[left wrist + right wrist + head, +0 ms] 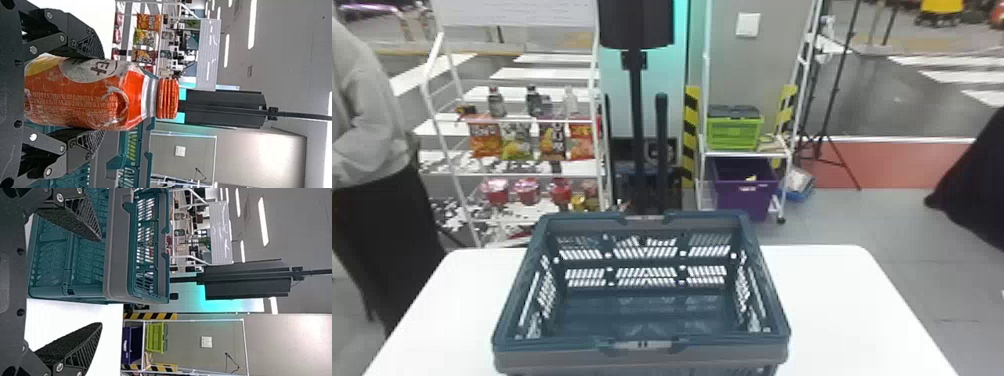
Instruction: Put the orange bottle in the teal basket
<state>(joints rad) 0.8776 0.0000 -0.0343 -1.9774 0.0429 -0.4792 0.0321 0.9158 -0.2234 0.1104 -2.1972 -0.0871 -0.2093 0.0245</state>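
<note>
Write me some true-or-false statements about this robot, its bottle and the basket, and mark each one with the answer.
1. The left gripper is holding the orange bottle. True.
2. The bottle has lost its cap. False: an orange cap is on it.
3. The teal basket stands on a white table. True.
4. The right gripper has its fingers pressed together. False: they stand wide apart.
5. In the background, a green crate sits higher than a purple bin. True.
6. The bottle lies inside the basket. False: it is between the left gripper's fingers.
</note>
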